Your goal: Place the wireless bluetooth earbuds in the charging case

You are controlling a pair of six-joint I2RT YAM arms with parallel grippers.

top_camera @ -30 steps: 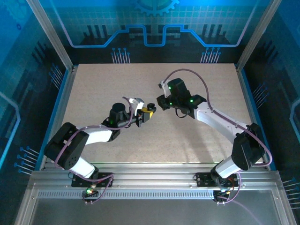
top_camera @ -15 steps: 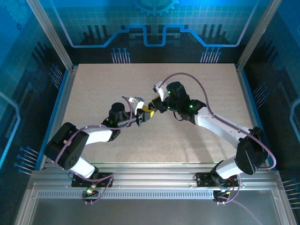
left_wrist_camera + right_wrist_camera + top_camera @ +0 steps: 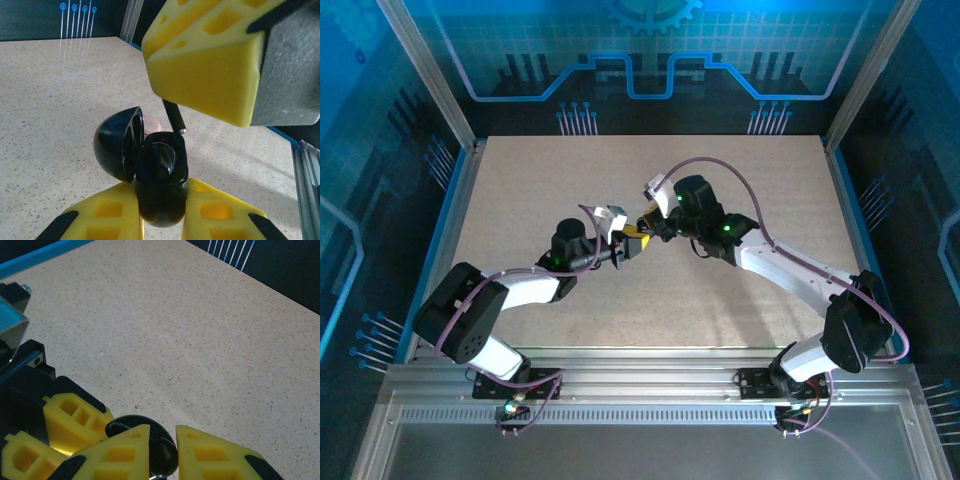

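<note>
left gripper (image 3: 161,212) clamped on the case (image 3: 161,165), lid (image 3: 116,145) swung open to the left, cavity facing up at the right gripper (image 3: 162,436), which hangs just above it. right's fingers (image 3: 120,450) narrowly apart. a thin dark stem (image 3: 173,116) pokes out below one, angled down toward the cavity. probably an earbud, but the grip is hidden, can't tell. next move looks like a short drop along the stem. cavity all black, sockets unreadable. pale blob (image 3: 151,124) behind the case unclear.

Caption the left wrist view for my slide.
Left pincer holds the open black case; right pincer hovers just above.
</note>
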